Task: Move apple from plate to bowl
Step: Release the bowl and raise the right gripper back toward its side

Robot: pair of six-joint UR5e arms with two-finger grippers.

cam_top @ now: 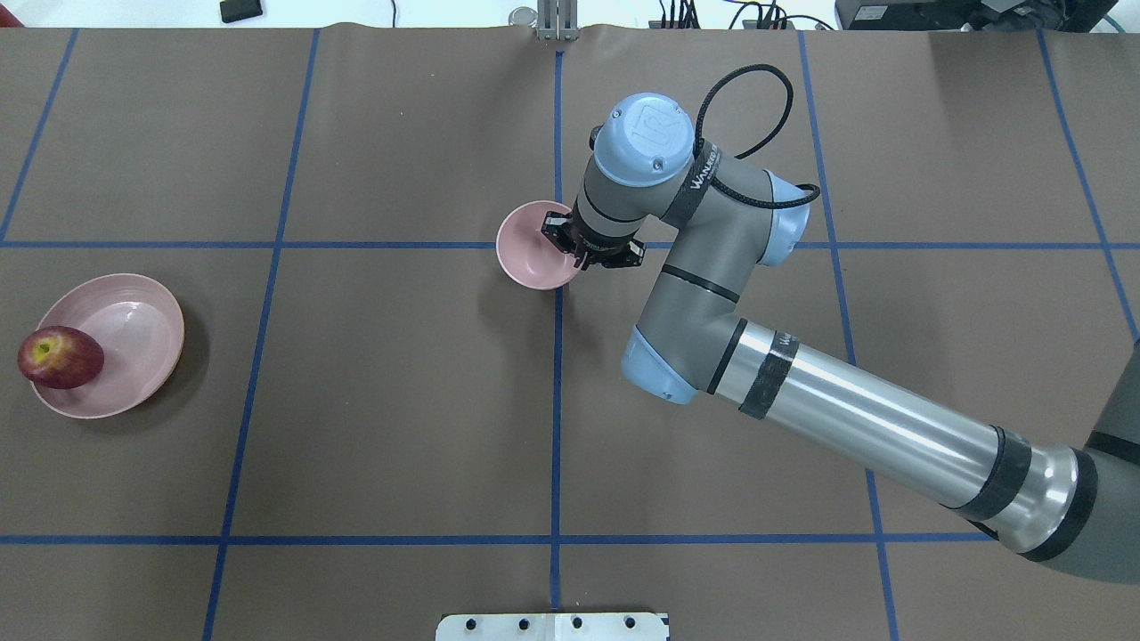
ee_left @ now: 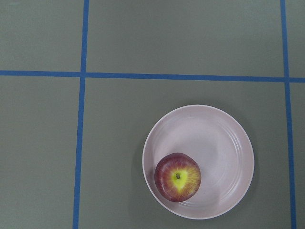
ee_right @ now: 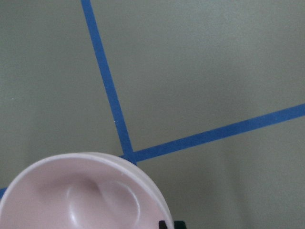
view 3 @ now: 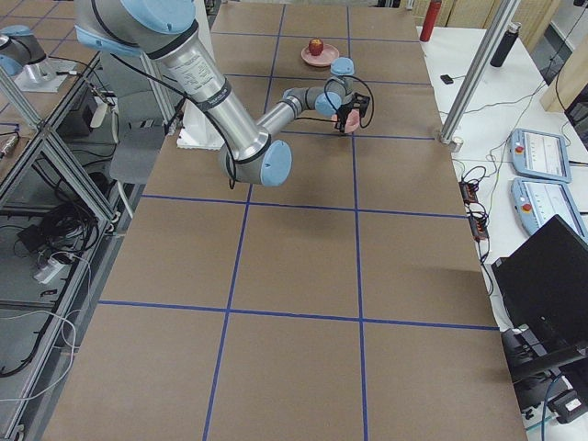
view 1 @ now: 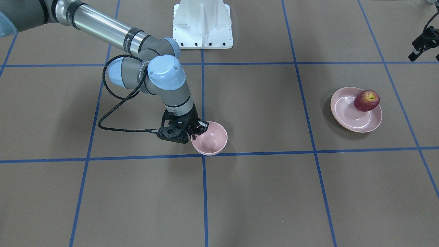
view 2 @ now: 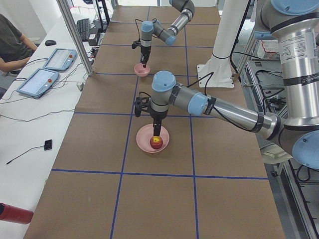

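The apple (ee_left: 177,177) is dark red, with fine red streaks that run outward from a bright yellow patch around its stem hollow. A short brown stem shows in the hollow, which faces up. Its skin looks smooth and slightly glossy. It sits on the plate (ee_left: 209,143), off centre, against the sloping rim rather than on the flat middle. In the overhead view it covers the plate's left edge.

The plate is wide, shallow and pale pink, with a lighter ring around its flat centre. It lies on the brown table (view 1: 260,192), which is marked with blue tape lines, well apart from the bowl (view 1: 211,140).

The bowl is small, deep and pale pink, with nothing in it. It is held just above the middle of the table, close to a crossing of two tape lines.

The right gripper (view 1: 199,129) is at the bowl's rim, on the side toward its own arm. Its fingers are close together and pinch the rim, one tip inside the bowl and one outside.

The left gripper (view 2: 157,130) hangs above the plate and points straight down over the apple without touching it. Its wrist camera shows none of its fingers, but they stand wide open.
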